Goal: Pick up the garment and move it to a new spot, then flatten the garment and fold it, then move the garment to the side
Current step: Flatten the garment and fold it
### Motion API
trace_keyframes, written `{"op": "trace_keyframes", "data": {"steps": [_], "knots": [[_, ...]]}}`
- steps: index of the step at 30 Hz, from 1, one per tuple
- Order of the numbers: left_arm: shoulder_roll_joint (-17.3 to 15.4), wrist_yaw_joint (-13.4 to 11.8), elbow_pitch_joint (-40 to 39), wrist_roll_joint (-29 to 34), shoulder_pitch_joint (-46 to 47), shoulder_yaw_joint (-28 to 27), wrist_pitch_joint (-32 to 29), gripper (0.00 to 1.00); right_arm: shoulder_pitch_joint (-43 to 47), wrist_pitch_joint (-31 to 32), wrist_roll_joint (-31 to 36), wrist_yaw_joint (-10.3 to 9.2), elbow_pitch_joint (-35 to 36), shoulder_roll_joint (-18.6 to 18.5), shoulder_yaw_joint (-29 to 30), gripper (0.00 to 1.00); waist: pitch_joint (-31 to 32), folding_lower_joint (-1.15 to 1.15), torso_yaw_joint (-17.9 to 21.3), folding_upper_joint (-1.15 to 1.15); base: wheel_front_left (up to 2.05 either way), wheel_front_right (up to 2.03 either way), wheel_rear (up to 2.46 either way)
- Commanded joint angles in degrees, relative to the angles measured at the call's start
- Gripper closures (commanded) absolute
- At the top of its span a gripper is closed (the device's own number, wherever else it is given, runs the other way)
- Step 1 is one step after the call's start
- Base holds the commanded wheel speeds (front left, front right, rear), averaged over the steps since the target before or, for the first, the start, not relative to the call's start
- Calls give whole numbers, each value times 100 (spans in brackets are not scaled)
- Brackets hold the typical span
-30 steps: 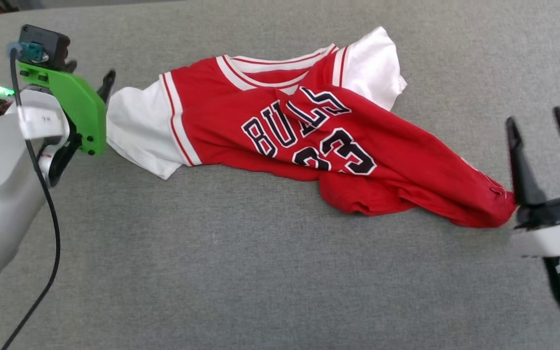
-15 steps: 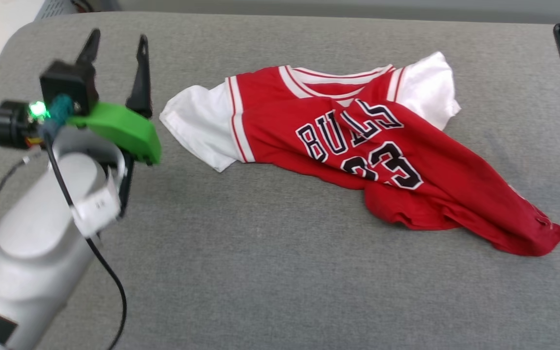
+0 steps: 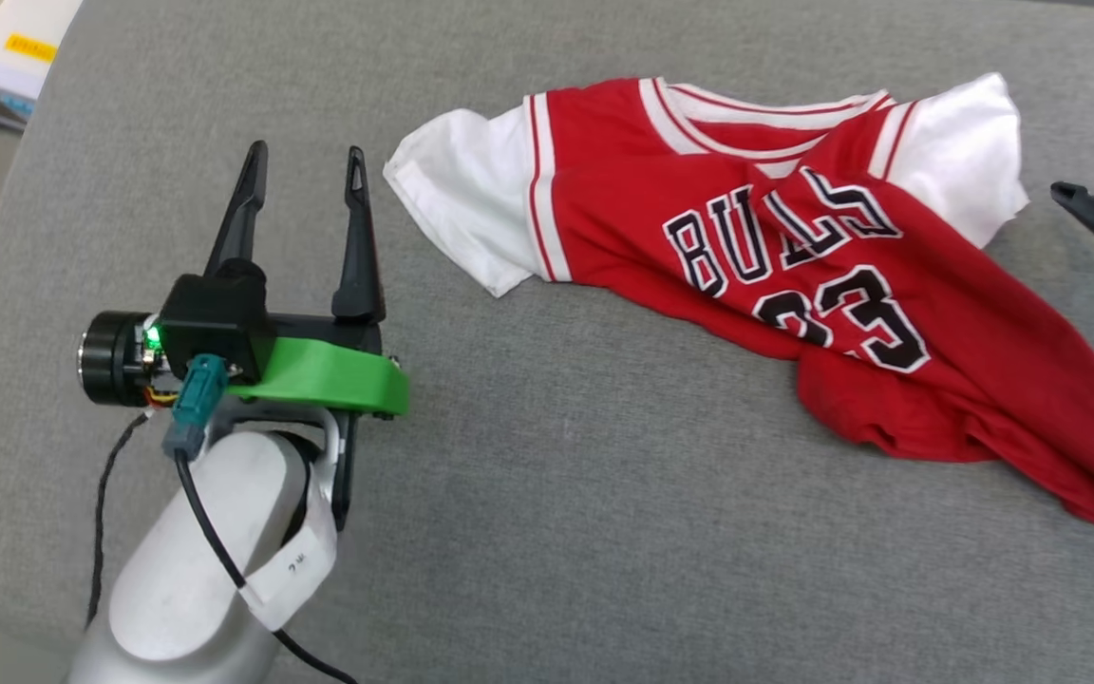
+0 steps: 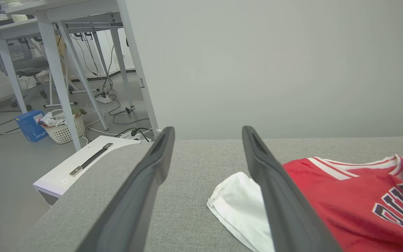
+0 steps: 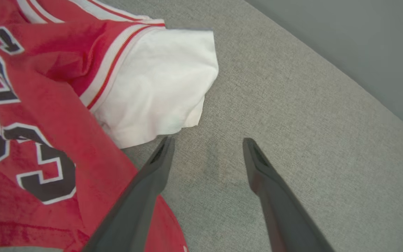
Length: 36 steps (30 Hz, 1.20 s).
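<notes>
The garment (image 3: 794, 256) is a red jersey T-shirt with white sleeves and black "BULLS" and "23" lettering. It lies crumpled on the grey cushion (image 3: 547, 494), its red hem trailing toward the lower right. My left gripper (image 3: 305, 157) stands open just left of the white sleeve (image 3: 462, 209), not touching it; the left wrist view has that sleeve (image 4: 236, 203) beside the right-hand finger. My right gripper (image 5: 208, 140) is open over bare cushion, close beside the other white sleeve (image 5: 159, 87). One of its dark fingers (image 3: 1086, 213) pokes in at the head view's right edge.
The cushion's rounded left edge (image 3: 25, 190) drops to the floor. Beyond it the left wrist view has a white case (image 4: 82, 164), white desk legs (image 4: 56, 80), a basket (image 4: 63, 127) and a blue box (image 4: 30, 125). A plain grey wall stands behind.
The head camera has shifted. My left gripper has drawn back from the left sleeve and turned fingers-forward. My right gripper has left the red hem and now sits by the right sleeve.
</notes>
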<state>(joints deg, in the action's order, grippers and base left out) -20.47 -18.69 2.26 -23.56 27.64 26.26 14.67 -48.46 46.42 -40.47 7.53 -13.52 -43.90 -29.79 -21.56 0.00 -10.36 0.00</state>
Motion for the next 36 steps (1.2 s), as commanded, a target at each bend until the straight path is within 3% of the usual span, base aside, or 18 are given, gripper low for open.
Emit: {"op": "trace_keyframes", "data": {"steps": [1,12,13,14,17,18,22,30,36], "knots": [[129,85,-63,135,-115,-110,32,0,-169,39,2,-4,-128,71,-64,0,-345,0,-302,0,0,0,0],[864,708,39,788,-414,-778,32,0,-66,-424,-40,-4,-1186,385,-688,0,-570,0,-511,0,0,0,0],[895,757,70,841,-441,-850,32,0,-46,-578,-39,-4,-1171,354,-785,58,-534,0,-471,0,0,0,0],[915,798,93,881,-461,-898,32,0,-39,-719,-36,-4,-1142,320,-850,100,-502,0,-440,0,0,0,0],[997,934,150,1018,-522,-1049,32,0,-4,-1335,-92,-4,-954,159,-896,100,-348,0,-326,0,0,0,0],[1086,1066,193,1163,-639,-1219,32,0,181,-2114,-167,-4,-466,-151,-751,100,-143,0,-153,0,0,0,0],[1144,1159,201,1282,-791,-1364,32,0,556,-2453,-271,-4,241,-517,-447,100,28,0,51,0,0,0,0],[1235,1326,165,1436,-983,-1574,32,0,1950,-2313,-517,-4,1452,-1073,1191,100,93,0,291,0,0,0,0],[1277,1434,122,1527,-954,-1700,32,0,2885,-1709,-467,-4,1656,-1006,2530,100,-117,0,347,0,0,0,0]]}}
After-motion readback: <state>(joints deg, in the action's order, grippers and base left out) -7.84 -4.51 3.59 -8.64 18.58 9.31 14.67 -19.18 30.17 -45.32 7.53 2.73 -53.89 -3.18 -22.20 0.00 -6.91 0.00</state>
